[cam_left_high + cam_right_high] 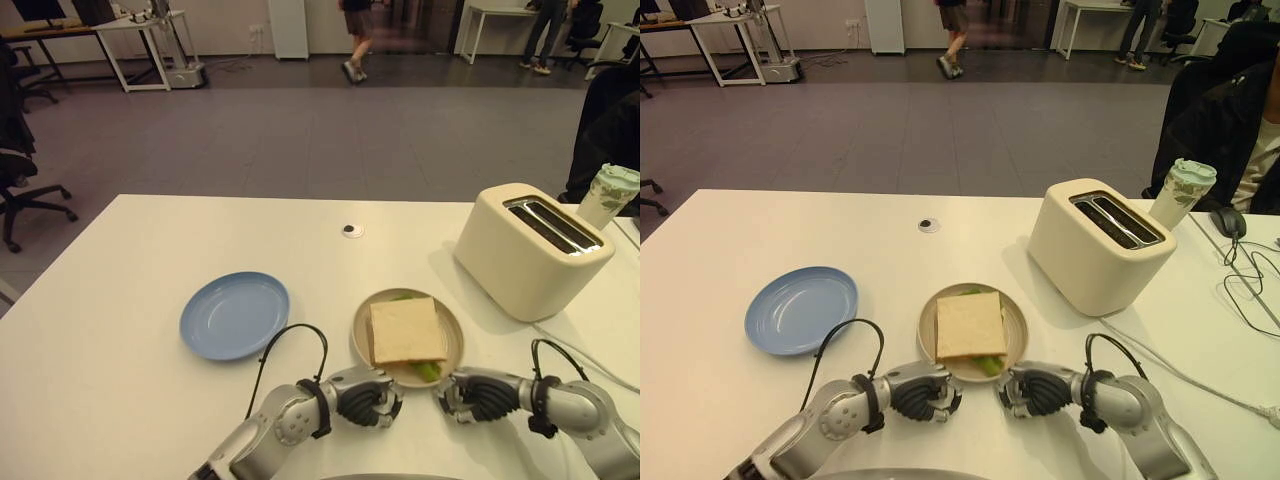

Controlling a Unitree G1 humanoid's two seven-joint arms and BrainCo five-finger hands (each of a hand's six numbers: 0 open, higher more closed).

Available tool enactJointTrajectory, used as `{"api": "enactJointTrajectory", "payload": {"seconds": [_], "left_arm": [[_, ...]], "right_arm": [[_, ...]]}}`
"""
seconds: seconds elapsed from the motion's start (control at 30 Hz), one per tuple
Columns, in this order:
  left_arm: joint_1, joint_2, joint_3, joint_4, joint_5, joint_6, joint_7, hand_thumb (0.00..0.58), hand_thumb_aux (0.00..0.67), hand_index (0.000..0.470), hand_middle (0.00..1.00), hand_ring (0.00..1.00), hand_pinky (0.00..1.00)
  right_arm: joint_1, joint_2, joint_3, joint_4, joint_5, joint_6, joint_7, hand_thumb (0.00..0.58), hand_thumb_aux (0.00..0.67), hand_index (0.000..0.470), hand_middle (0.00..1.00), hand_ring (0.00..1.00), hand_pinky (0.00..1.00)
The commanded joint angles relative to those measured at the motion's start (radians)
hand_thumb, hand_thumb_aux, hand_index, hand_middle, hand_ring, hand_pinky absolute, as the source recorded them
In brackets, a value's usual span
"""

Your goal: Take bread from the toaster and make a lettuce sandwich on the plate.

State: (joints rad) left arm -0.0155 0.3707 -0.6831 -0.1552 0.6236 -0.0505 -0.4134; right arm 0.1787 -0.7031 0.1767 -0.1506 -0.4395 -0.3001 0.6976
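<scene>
Left eye view: the left hand and right hand move just above the surface, one at each side of the tan plate's near rim. Both have their fingers curled in, holding nothing. On the plate, a bread slice lies over lettuce.

Right eye view: the toaster stands behind and right of the tan plate, apart from it. A blue plate lies to the left.

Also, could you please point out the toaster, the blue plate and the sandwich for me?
toaster (520, 265), left eye view, on its cream side wall.
blue plate (234, 315), left eye view, on its bare middle.
sandwich (406, 330), left eye view, on the top bread slice.
</scene>
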Motion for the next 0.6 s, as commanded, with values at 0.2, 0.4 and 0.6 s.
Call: {"api": "enactJointTrajectory", "payload": {"seconds": [0.2,0.4,0.6], "left_arm": [[-0.363,-0.168,0.035,0.643,0.148,0.100,0.300,0.580,0.670,0.470,1.00,1.00,1.00],[-0.441,-0.183,0.097,0.693,0.084,0.022,0.413,0.480,0.391,0.275,1.00,1.00,1.00],[-0.182,-0.183,0.291,0.163,-0.220,-0.090,0.379,0.000,0.000,0.000,0.48,0.48,0.48]], "right_arm": [[-0.414,0.224,0.145,0.466,-0.338,0.050,-0.551,0.580,0.670,0.470,1.00,1.00,1.00],[-0.557,0.305,0.160,0.674,-0.366,0.009,-0.877,0.580,0.670,0.470,0.77,0.77,0.77],[-0.343,0.321,0.020,0.436,-0.044,-0.149,-0.901,0.000,0.000,0.000,0.00,0.00,0.00]]}}
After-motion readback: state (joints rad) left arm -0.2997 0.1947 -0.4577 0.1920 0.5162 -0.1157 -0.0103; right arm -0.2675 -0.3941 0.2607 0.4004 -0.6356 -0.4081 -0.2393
